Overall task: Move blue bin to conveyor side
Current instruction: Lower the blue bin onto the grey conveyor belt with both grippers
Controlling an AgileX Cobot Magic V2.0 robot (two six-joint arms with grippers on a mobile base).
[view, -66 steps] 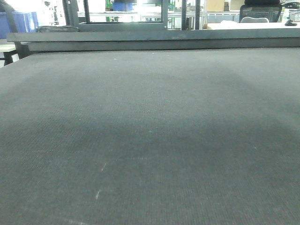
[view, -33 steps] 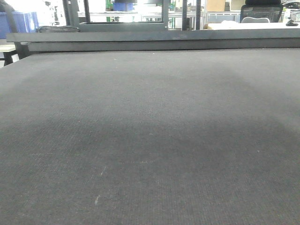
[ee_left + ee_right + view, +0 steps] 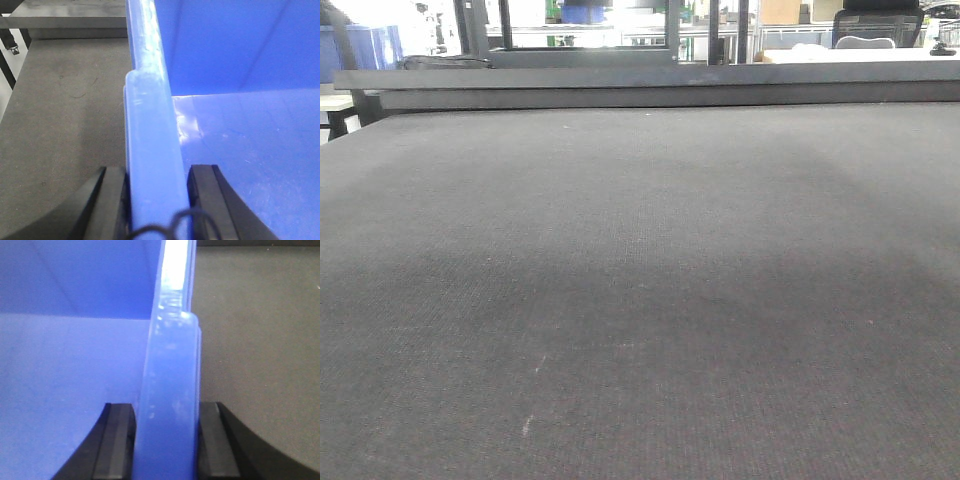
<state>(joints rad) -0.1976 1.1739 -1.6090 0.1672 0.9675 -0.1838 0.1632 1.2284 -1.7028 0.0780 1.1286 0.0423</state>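
Note:
The blue bin [image 3: 235, 145] shows only in the wrist views. My left gripper [image 3: 156, 172] is shut on the bin's thick left rim [image 3: 150, 125], one black finger outside and one inside. My right gripper [image 3: 167, 412] is shut on the bin's right rim [image 3: 170, 370] in the same way. The bin's inside [image 3: 70, 365] looks empty. The dark woven conveyor belt [image 3: 640, 280] fills the front view and lies beside the bin in both wrist views [image 3: 65, 110] [image 3: 255, 340]. In the front view the bin and both grippers are out of sight.
A dark raised rail [image 3: 650, 85] runs along the belt's far edge. Behind it stand metal frames, distant blue bins [image 3: 360, 45] and a chair [image 3: 875, 25]. The belt's left edge [image 3: 12, 95] shows in the left wrist view.
The front view has shifted very slightly and darkened. Nothing has appeared on the belt.

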